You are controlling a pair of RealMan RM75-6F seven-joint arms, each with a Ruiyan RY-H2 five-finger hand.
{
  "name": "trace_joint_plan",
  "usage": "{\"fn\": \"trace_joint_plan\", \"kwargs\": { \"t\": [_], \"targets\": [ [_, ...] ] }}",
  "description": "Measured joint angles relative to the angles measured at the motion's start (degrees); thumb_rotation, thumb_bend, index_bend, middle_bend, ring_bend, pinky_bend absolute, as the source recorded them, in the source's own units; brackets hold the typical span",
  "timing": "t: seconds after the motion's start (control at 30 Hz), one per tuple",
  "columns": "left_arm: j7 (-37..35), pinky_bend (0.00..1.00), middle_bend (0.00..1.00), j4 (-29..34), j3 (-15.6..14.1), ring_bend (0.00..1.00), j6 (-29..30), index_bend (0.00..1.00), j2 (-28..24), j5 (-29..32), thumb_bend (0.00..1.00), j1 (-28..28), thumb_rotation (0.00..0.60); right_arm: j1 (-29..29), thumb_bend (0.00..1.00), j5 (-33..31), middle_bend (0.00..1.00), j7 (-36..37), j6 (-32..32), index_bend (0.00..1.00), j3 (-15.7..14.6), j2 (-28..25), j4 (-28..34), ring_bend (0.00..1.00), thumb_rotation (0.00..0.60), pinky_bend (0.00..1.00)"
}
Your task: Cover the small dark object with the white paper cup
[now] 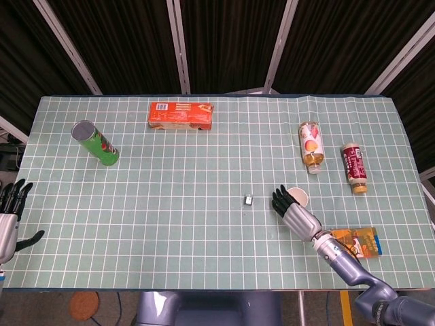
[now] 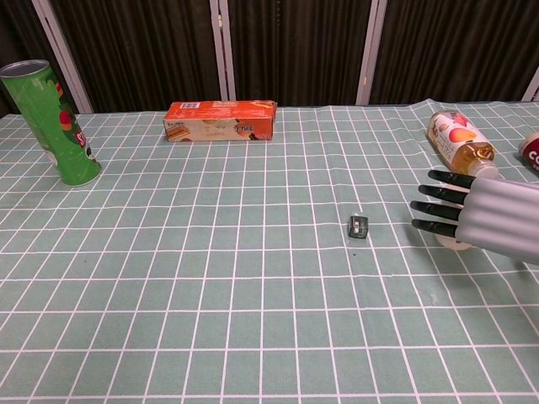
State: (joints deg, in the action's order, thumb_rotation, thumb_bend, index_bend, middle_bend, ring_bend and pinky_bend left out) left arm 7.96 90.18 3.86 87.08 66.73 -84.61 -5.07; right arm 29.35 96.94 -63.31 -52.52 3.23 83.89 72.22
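The right hand (image 1: 293,210) hovered just beside the white paper cup (image 1: 298,197), fingers straight and spread, holding nothing; in the chest view the same hand (image 2: 480,217) hid most of the cup, only its base (image 2: 448,242) showing below the fingers. The cup stood upright with its mouth facing up. The small dark object (image 2: 358,225) lay on the green checked tablecloth (image 1: 190,204), a short way to the left of the fingertips and apart from them; which way its long axis ran was too small to tell. The left hand (image 1: 9,210) hung released, fingers apart, at the table's left edge.
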Motion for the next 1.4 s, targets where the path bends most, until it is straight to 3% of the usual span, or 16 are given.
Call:
{"fn": "trace_joint_plan", "kwargs": {
  "t": [0.07,0.2,0.27,0.7,0.93,1.17,1.4],
  "targets": [
    [-0.30,0.00,0.00,-0.19,-0.03,0.00,0.17,0.00,0.06,-0.18,0.00,0.03,0.600,0.17,0.15,0.65,0.15,0.48,-0.80,0.06,-0.55,0.44,-1.17,0.01,0.600,0.11],
    [-0.56,0.00,0.00,-0.26,-0.03,0.00,0.33,0.00,0.03,-0.23,0.00,0.12,0.600,0.51,0.21,2.00,0.33,1.41,-2.40,0.22,-1.49,1.30,-3.59,0.17,0.600,0.27],
    [-0.59,0.00,0.00,-0.29,-0.03,0.00,0.32,0.00,0.01,-0.22,0.00,0.12,0.600,0.72,0.22,2.91,0.37,2.53,-3.51,0.25,-2.03,1.69,-4.87,0.21,0.600,0.31],
    [-1.40,0.00,0.00,-0.05,-0.44,0.00,0.04,0.00,-0.40,-0.97,0.00,-0.01,0.600,1.63,0.23,6.68,0.40,12.48,-10.50,0.27,-3.72,2.40,-8.09,0.24,0.600,0.36],
    [-1.44,0.00,0.00,0.24,-0.74,0.00,-0.26,0.00,-0.54,-1.22,0.00,-0.06,0.600,2.06,0.23,4.30,0.40,31.32,-13.47,0.27,-2.34,1.45,-4.79,0.24,0.600,0.36],
    [-1.84,0.00,0.00,0.49,-0.83,0.00,-0.46,0.00,-0.80,-1.25,0.00,-0.08,0.600,3.72,0.23,-2.25,0.40,54.82,-10.07,0.27,-0.51,0.45,-0.96,0.24,0.600,0.34],
    [-2.24,0.00,0.00,0.38,-0.83,0.00,-0.92,0.00,-0.93,-0.91,0.00,-0.19,0.600,5.36,0.23,-7.17,0.40,63.92,-5.56,0.27,0.38,0.86,-0.98,0.23,0.600,0.34]
  ]
}}
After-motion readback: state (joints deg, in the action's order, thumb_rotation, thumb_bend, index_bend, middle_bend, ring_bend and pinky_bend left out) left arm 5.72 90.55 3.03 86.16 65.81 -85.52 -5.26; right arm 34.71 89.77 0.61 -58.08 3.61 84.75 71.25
